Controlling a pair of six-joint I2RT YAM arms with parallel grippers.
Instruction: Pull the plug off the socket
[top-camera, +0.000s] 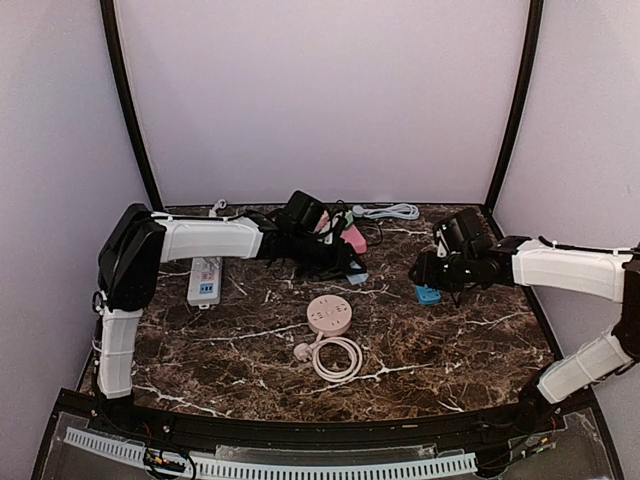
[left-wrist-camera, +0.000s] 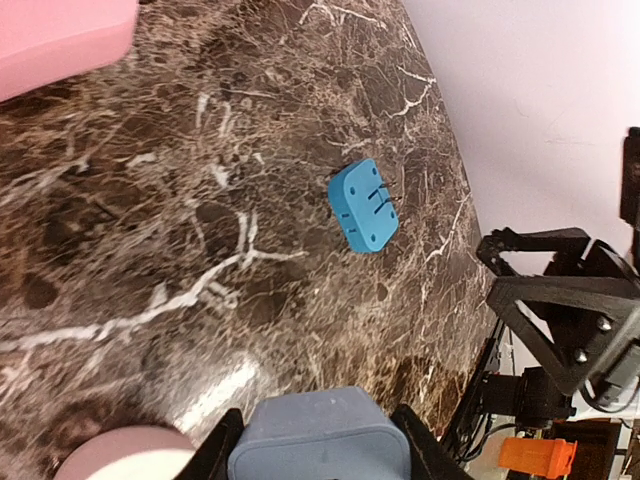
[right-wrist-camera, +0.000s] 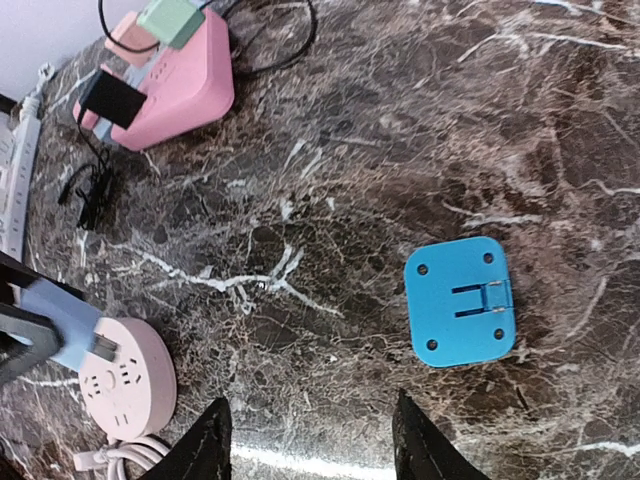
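Nearest the arm bases, a coiled white cord (top-camera: 336, 358) lies on the marble table (top-camera: 450, 360), running to the round pink socket (top-camera: 328, 315) just behind it. Just above that socket's far edge, the left gripper (top-camera: 348, 270) is clamped on a grey-blue plug (left-wrist-camera: 320, 438). Its prongs look clear of the socket face, though the right wrist view catches them at a cramped angle and I cannot be sure they are not touching.

To the right, the right gripper (right-wrist-camera: 310, 440) hangs with its fingers apart and nothing between them. A blue plug (right-wrist-camera: 460, 300) lies flat on the table just beyond them, prongs up.

Farther back, the pink power strip (right-wrist-camera: 175, 90) holds a green plug (right-wrist-camera: 170, 20) and a black plug (right-wrist-camera: 112, 100).

The main risks I see:
- The strip is light and unanchored. A straight pull on either plug could lift or drag it, and its tangled black leads could snag.
- The left gripper holds the grey-blue plug by one end, so it may twist loose and drop onto the round socket.
- A low sweep of the right gripper could knock the blue plug away.
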